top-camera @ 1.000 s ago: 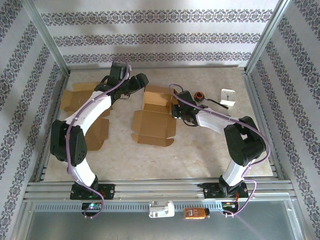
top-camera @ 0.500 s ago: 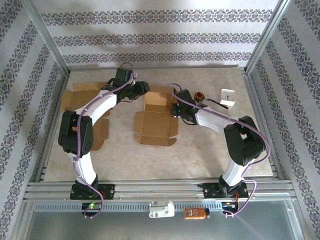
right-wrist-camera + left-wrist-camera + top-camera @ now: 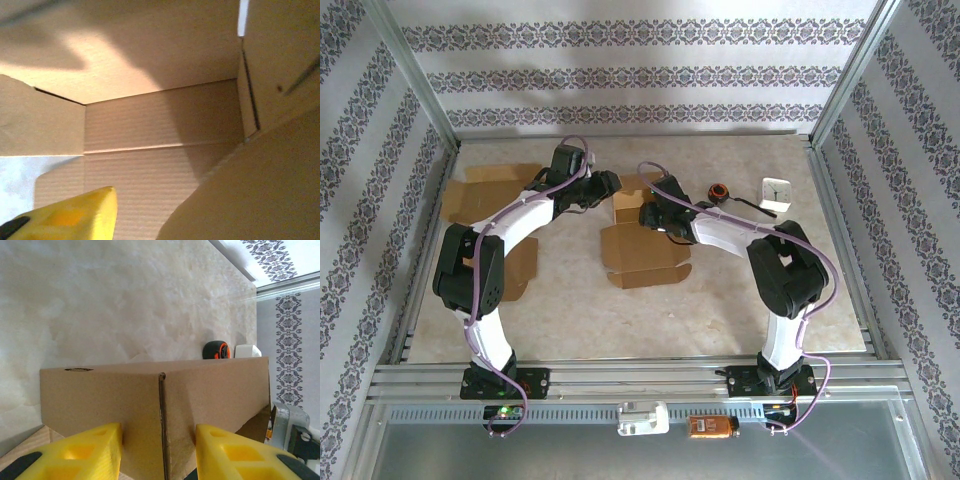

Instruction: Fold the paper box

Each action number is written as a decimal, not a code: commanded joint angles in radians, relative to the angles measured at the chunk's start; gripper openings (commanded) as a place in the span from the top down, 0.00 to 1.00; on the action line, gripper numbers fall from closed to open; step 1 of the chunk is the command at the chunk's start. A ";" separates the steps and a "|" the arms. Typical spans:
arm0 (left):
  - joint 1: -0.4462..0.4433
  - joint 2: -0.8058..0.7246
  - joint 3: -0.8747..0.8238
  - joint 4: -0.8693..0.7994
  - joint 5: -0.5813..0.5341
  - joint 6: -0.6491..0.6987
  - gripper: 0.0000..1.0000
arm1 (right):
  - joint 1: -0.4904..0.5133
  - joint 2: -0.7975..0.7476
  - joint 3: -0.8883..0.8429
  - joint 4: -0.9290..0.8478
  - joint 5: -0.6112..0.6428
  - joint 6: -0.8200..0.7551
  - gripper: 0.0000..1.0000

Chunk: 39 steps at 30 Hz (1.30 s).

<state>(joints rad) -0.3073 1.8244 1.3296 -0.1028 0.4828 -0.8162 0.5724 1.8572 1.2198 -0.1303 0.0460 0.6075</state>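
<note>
A beige marbled tabletop (image 3: 720,300) is recorded. A brown corrugated paper box (image 3: 645,255), partly erected, is set mid-table between the arms. The left gripper (image 3: 605,188) is positioned at its far wall, yellow fingers (image 3: 95,450) spread apart. The right gripper (image 3: 650,215) is held inside the box. One finger (image 3: 70,215) is seen, and the gripper is about half open.

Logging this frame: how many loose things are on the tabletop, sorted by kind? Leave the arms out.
Cardboard pieces: 2, the part-folded box at centre and the flat cardboard blank on the left
Black-and-orange round item: 1
White square clock: 1
Total: 4
</note>
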 commanded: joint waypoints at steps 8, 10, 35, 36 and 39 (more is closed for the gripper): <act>-0.015 -0.013 0.027 -0.059 -0.020 0.043 0.59 | -0.023 -0.428 -0.214 -0.025 -0.212 -0.326 0.15; -0.016 -0.011 0.031 -0.065 -0.027 0.052 0.59 | -0.061 -0.513 -0.246 -0.019 -0.267 -0.392 0.12; -0.016 0.011 0.056 -0.095 -0.012 0.085 0.59 | -0.341 -0.090 -0.021 0.040 -0.573 -1.558 0.31; -0.016 0.011 0.056 -0.094 -0.009 0.085 0.59 | -0.335 -0.080 -0.012 0.040 -0.585 -1.567 0.32; -0.015 0.017 0.061 -0.091 -0.002 0.083 0.59 | -0.319 -0.054 0.011 0.040 -0.590 -1.573 0.35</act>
<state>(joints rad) -0.3141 1.8267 1.3655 -0.1596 0.4709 -0.7589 0.2340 1.7718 1.1946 -0.0959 -0.4736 -0.9134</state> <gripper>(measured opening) 0.413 0.652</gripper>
